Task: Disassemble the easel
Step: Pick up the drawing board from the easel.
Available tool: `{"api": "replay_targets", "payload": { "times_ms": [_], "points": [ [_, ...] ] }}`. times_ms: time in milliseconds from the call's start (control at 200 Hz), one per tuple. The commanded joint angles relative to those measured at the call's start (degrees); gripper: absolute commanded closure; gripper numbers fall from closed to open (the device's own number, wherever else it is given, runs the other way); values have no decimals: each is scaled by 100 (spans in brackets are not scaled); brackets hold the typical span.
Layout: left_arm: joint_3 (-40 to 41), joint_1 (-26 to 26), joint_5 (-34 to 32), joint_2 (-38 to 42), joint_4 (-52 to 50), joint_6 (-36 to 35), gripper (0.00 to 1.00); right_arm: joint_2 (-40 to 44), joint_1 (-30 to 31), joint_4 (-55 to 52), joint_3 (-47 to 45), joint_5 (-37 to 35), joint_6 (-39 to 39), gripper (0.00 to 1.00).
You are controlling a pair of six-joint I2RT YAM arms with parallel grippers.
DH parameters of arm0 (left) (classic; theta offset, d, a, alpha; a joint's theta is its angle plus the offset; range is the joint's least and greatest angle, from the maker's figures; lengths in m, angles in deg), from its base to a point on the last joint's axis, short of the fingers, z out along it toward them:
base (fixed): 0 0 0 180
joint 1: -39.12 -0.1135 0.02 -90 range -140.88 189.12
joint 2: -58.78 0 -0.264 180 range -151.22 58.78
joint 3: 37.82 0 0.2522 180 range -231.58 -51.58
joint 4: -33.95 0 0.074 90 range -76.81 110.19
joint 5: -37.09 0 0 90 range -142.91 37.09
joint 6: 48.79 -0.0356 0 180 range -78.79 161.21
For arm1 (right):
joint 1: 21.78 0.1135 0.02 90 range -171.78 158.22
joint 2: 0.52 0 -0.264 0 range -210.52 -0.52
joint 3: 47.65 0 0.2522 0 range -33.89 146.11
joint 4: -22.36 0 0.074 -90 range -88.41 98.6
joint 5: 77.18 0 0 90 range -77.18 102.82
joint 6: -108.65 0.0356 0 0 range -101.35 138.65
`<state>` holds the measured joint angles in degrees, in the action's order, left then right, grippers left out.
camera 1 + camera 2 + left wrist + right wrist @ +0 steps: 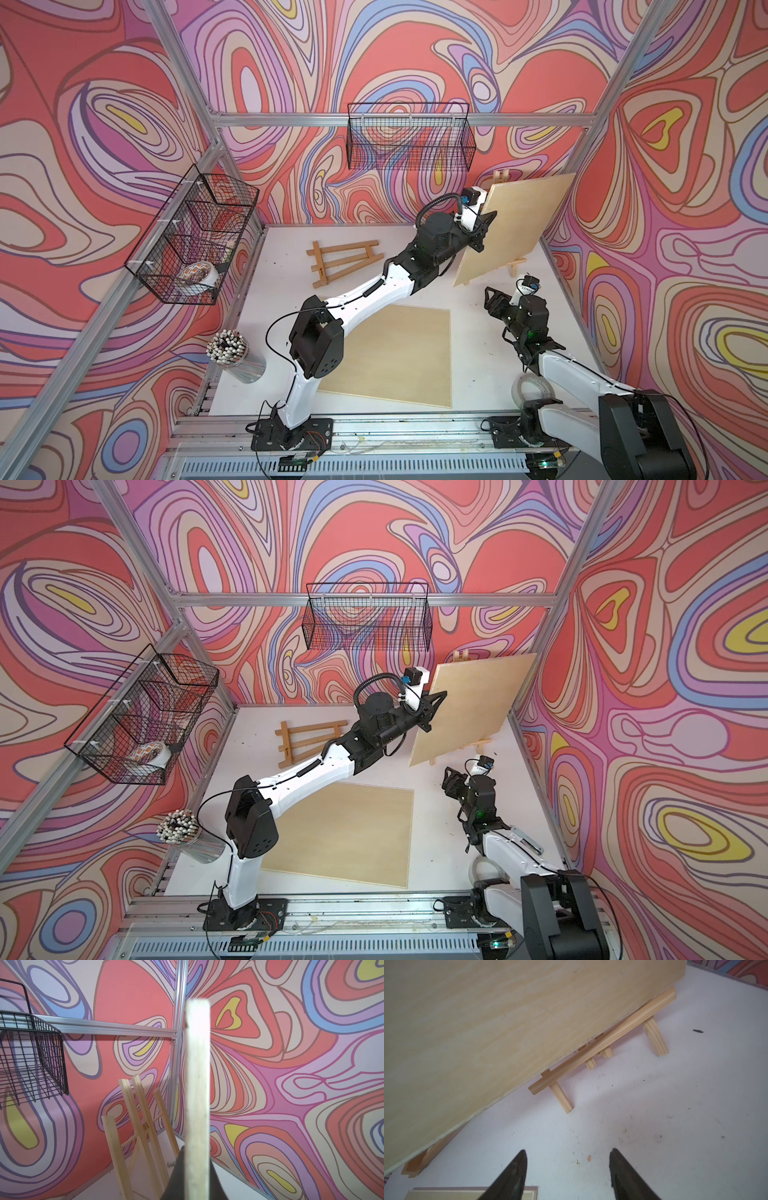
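Observation:
A small wooden easel [515, 266] [478, 744] [141, 1118] [602, 1043] stands in the back right corner. A large pale wooden board [515, 228] [473, 704] [488, 1022] is held up in front of it, its lower edge off the easel's ledge. My left gripper [482, 228] [434, 710] [196, 1151] is shut on the board's left edge [197, 1084], which fills the gap between its jaws. My right gripper [492, 297] [451, 777] [568, 1153] hovers low over the table in front of the easel, open, with nothing between its fingers.
A second easel [343, 262] lies flat at the back middle. Another board [395, 357] lies flat near the front, under the left arm. Wire baskets [409, 137] [195, 237] hang on the walls. A pencil cup [232, 353] and a tape roll [530, 388] stand near the front.

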<state>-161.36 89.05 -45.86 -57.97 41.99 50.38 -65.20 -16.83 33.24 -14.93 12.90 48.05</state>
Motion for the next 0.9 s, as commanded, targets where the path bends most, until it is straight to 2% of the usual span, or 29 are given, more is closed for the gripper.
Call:
{"api": "replay_targets", "payload": {
  "times_ms": [0,511,896],
  "points": [
    [-720,48,51,283,1195,23,100,88,-12,-34,81,17,-84,36],
    [-1672,78,156,63,926,328,100,167,-18,-67,72,-8,-134,37],
    [-1436,84,306,748,597,695,100,328,-19,-137,47,-61,-161,37]
  ]
}}
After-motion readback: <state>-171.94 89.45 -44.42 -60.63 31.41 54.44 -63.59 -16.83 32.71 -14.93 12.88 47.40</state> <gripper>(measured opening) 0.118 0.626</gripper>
